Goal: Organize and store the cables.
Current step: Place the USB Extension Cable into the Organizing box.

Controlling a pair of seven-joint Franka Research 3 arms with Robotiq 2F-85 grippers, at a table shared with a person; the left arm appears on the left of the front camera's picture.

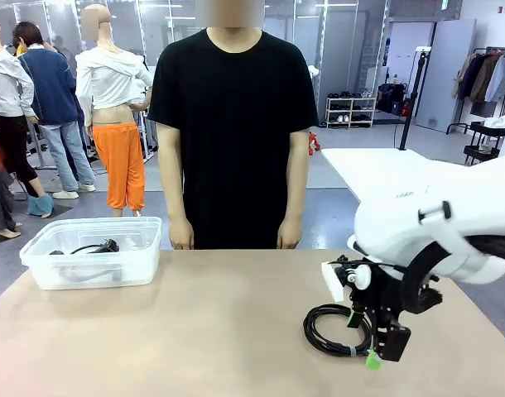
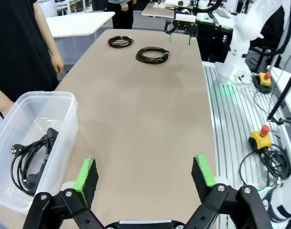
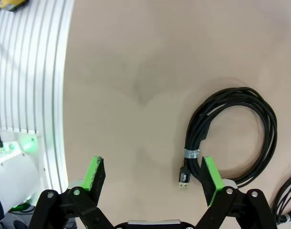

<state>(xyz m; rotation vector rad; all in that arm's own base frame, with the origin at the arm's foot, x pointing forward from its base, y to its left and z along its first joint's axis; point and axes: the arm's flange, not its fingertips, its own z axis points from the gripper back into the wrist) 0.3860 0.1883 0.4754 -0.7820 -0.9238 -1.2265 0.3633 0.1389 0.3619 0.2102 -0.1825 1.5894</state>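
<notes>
Right hand (jaws apart) hides part of cable coil.

Three cables, one clear bin, two claws.

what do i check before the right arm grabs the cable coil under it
1. Right tool open: ok.
2. Cable coil centred between its fingers: not ok, only the banded edge and plug sit inside.
3. Bin has room: ok, one cable inside.
4. Person's hands off the table: ok.
5. Left tool open, away from the coil: ok.
</notes>
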